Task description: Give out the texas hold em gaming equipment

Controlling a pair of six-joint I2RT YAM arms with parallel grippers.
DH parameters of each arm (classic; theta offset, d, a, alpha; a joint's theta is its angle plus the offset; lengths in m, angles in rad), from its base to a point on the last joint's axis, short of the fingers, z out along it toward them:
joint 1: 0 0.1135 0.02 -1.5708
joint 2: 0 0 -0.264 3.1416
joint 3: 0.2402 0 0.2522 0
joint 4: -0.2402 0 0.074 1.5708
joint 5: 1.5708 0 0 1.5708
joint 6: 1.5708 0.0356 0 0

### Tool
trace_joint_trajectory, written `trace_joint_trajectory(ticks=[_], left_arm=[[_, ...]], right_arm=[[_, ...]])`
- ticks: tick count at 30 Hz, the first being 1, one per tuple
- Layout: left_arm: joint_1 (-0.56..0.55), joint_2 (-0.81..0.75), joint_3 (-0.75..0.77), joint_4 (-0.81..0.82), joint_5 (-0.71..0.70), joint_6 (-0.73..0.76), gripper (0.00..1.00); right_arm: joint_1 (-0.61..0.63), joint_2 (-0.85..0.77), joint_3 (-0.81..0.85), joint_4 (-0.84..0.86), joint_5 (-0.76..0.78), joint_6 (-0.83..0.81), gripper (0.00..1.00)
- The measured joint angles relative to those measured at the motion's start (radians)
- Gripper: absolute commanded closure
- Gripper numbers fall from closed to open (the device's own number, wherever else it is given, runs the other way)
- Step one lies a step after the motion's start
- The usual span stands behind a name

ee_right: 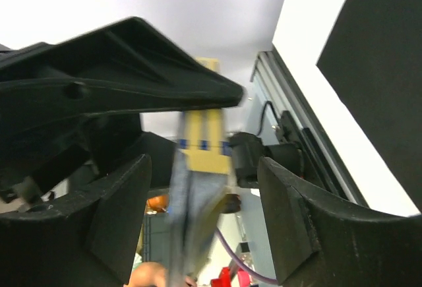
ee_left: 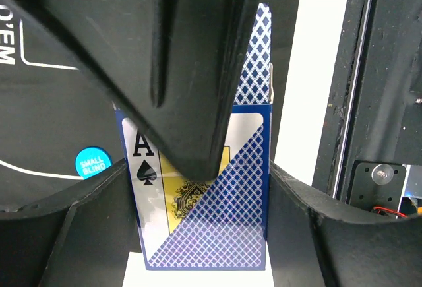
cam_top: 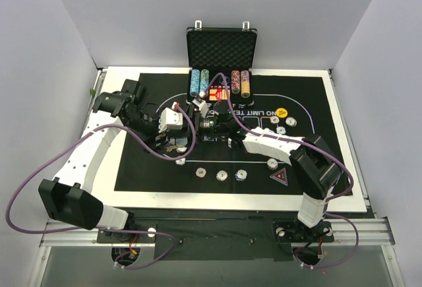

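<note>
left pincer point(ee_left: 198, 181) grips deck point(ee_left: 224, 227) behind right pincer point(ee_right: 201, 168).

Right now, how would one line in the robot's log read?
left fingers: shut on card box | right fingers: open, blurred object between them | Small Blind disc: lying on mat

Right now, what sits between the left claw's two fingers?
The playing-card deck box, ace of spades on its face, pinched by the left claw; the left wrist view shows it.
</note>
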Motion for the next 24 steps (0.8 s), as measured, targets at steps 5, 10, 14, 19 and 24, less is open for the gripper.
trace_joint_trajectory(ticks=[5,10,14,19,24], left_arm=[[-0.001,-0.028,0.0,-0.006,-0.007,-0.002,0.91],[-0.003,-0.029,0.0,-0.013,-0.03,-0.003,0.92],[-0.005,-0.028,-0.004,-0.012,-0.044,-0.009,0.92],[-0.013,-0.029,-0.042,-0.008,-0.052,-0.028,0.92],[-0.025,-0.031,-0.072,-0.006,-0.051,-0.039,0.93]], right_arm=[[-0.014,-0.051,0.002,-0.217,0.005,-0.154,0.39],[-0.052,-0.161,0.002,-0.386,0.011,-0.289,0.39],[-0.065,-0.185,0.002,-0.425,0.016,-0.329,0.41],[-0.058,-0.178,0.002,-0.438,0.016,-0.33,0.41],[-0.039,-0.154,0.019,-0.445,0.017,-0.33,0.45]])
